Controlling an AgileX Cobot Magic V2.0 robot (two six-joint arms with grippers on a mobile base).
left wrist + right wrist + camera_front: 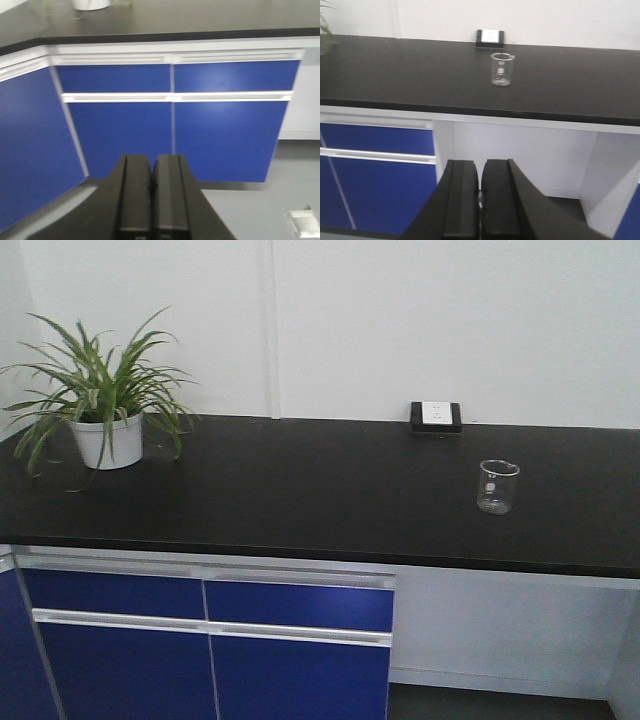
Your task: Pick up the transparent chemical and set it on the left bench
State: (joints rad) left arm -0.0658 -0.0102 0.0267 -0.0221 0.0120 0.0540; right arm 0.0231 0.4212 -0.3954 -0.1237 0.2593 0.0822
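Observation:
The transparent chemical (497, 487) is a small clear glass beaker standing upright on the right part of a long black worktop (300, 490). In the right wrist view the beaker (502, 69) stands ahead of and lower than my right gripper (480, 162), which is shut with nothing held, above worktop height. My left gripper (152, 159) is shut and empty too, above worktop height in front of the blue cabinet doors (170, 130). At the left the worktop turns a corner; the left bench (15, 48) shows only as a black edge there. Neither gripper appears in the front view.
A potted plant in a white pot (105, 430) stands at the worktop's left end. A black-framed wall socket (436, 416) sits at the back, behind the beaker. Blue drawers (210, 640) fill the space under the left half; a white-walled recess (520, 155) lies under the beaker.

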